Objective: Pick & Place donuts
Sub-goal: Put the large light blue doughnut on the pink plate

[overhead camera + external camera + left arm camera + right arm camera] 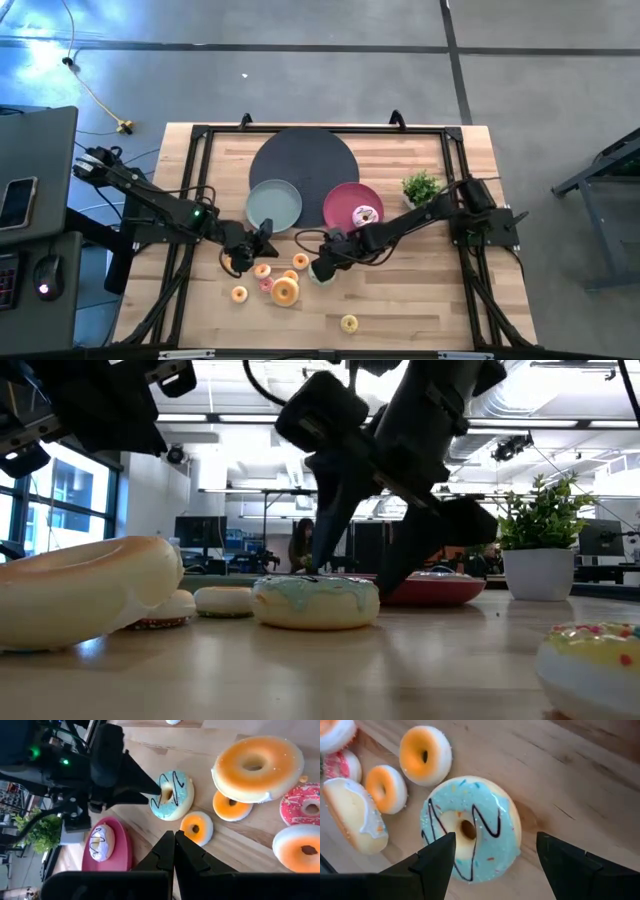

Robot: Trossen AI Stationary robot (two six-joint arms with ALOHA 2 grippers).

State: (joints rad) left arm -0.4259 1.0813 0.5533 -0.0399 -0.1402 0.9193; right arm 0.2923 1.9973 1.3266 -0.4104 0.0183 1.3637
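A mint-iced donut with dark drizzle lies flat on the wooden table; it also shows in the high view and the low view. My right gripper is open right over it, one finger above the hole and the other past its outer rim. A white-iced donut lies on the pink plate. Several small orange, pink and yellow donuts lie scattered on the table near its front. My left gripper is shut and empty, hovering by the grey-green plate. My right gripper comes at the mint donut from above, slanting. One finger points at the hole's edge and the other stands outside the rim. Whether either finger touches the donut, I cannot tell.
A black round mat lies under both plates at the table's far side. A small potted plant stands to the right of the pink plate. One yellow donut lies alone near the front edge. The black frame rails border the table.
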